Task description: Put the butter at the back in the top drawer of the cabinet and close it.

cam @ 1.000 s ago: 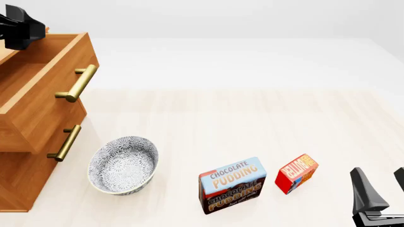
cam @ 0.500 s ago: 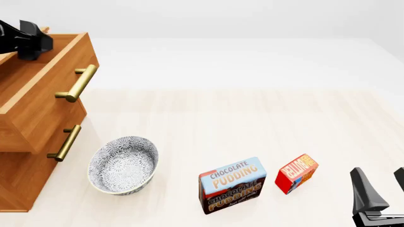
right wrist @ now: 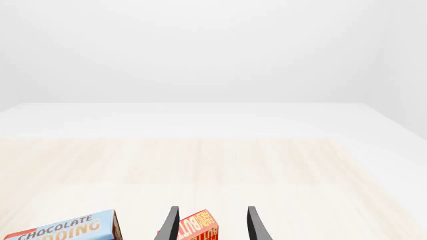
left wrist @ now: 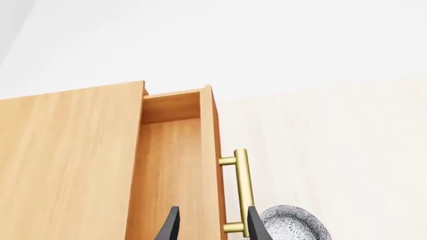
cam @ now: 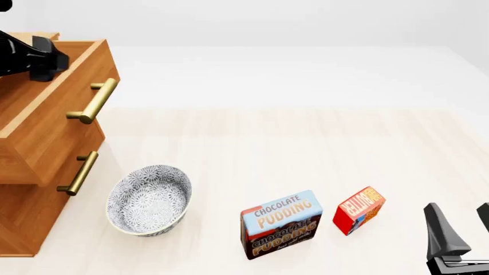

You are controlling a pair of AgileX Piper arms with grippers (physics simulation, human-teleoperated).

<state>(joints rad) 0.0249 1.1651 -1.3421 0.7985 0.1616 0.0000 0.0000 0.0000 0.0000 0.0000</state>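
Note:
The light-brown cabinet (cam: 19, 212) stands at the left with its top drawer (cam: 54, 126) pulled out; the drawer's brass handle (cam: 93, 101) faces right. My left gripper (cam: 46, 63) hovers over the open drawer, open and empty. In the left wrist view the gripper (left wrist: 212, 227) is above the drawer (left wrist: 170, 175), whose visible inside is bare. One butter box (cam: 359, 217) stands near the table's front, right of the pudding box. No other butter box shows. My right gripper (cam: 464, 220) is open and empty, right of that butter and apart from it.
A patterned grey bowl (cam: 149, 199) sits in front of the cabinet, below the drawer handles. The blue and brown chocolate pudding box (cam: 280, 224) stands left of the butter. The right wrist view shows the butter (right wrist: 200, 227) by the left finger and the pudding (right wrist: 63, 230) farther left.
My left gripper has shifted a little to the right and downward over the open top drawer. The right arm and the boxes have not moved.

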